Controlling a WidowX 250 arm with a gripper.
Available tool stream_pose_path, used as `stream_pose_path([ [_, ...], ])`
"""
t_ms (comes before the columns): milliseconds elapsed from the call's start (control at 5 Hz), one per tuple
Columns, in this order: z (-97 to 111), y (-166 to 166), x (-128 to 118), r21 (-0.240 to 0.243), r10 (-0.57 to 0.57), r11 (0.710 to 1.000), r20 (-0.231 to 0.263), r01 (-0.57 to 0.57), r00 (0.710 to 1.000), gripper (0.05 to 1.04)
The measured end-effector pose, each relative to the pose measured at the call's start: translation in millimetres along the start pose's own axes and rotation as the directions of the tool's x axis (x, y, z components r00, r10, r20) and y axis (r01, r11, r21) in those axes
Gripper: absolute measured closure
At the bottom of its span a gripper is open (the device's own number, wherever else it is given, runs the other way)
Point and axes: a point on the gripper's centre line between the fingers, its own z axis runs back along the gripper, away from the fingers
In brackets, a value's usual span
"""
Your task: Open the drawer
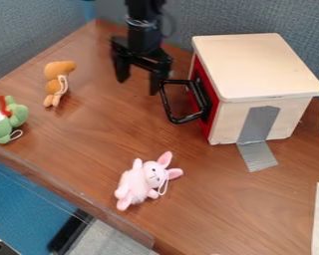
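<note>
The black gripper (139, 85) hangs down at the upper middle of the camera view, its two fingers spread apart with nothing between them. Its right finger stands close to the upper end of the black handle (169, 107); whether they touch I cannot tell. That handle sticks out to the left from the red front (211, 122) of a light wooden box (255, 64), which holds the drawer. The front looks flush with the box, so the drawer appears closed. Grey tape (258, 124) runs down the box's side onto the table.
A pink plush rabbit (143, 180) lies at the lower middle of the brown table (209, 209). An orange plush toy (56, 82) and a green one (10, 119) are at the left. Blue-grey partitions (29, 30) stand behind. The table's edge runs along the lower left.
</note>
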Motion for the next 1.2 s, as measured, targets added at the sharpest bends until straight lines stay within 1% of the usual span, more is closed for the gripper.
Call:
stream_pose_path([
  [200,-2,-22,10,-0.021,0.001,1.000,0.012,-0.001,1.000,0.083],
  [400,-14,-33,9,-0.030,0.003,1.000,-0.007,-0.003,1.000,0.083],
  [600,-21,-34,9,-0.012,-0.010,1.000,-0.008,0.010,1.000,0.137],
  [800,-27,-27,1,0.016,-0.002,1.000,-0.025,0.002,1.000,0.431],
  [1000,-28,-12,-6,0.030,0.046,0.999,-0.044,-0.045,0.998,0.561],
  [1200,-26,8,-17,0.046,0.088,0.995,-0.064,-0.085,0.994,0.589],
])
